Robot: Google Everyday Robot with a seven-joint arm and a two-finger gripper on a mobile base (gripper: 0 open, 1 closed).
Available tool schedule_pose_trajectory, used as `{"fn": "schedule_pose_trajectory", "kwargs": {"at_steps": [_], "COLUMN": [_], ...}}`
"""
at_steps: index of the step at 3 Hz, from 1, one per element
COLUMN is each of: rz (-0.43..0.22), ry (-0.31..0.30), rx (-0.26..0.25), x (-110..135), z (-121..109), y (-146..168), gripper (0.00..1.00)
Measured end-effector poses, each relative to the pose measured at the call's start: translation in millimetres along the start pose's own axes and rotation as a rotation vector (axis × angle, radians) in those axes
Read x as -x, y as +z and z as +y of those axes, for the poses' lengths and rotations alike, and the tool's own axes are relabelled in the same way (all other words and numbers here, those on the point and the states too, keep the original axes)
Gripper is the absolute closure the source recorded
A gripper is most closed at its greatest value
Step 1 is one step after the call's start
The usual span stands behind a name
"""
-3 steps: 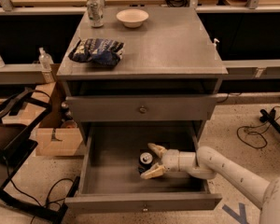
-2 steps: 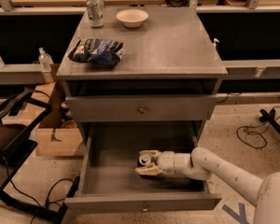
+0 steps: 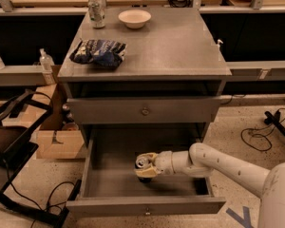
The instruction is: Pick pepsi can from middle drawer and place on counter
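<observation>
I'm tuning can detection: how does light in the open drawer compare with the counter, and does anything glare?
Camera view: the counter is evenly lit, no strong glare; the open drawer interior is shaded, so the pepsi can looks dark against the pale tool at it inside the drawer, only its silver top catching light.
</observation>
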State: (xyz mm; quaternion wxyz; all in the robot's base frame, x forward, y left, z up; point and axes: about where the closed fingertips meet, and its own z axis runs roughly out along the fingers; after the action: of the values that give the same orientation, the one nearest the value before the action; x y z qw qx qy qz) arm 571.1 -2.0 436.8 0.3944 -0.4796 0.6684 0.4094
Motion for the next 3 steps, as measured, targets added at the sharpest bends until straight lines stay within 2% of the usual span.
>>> {"fn": "schedule_pose_trajectory", "kwargs": {"at_steps": [1, 3], "rz": [0.033, 0.040], "ry": [0.039, 0.103], "rx": [0.000, 0.005], "x": [55.4, 214.8], "z": [9.2, -2.5], "y": [-50.5, -186.5], "gripper": [1.00, 1.00]}}
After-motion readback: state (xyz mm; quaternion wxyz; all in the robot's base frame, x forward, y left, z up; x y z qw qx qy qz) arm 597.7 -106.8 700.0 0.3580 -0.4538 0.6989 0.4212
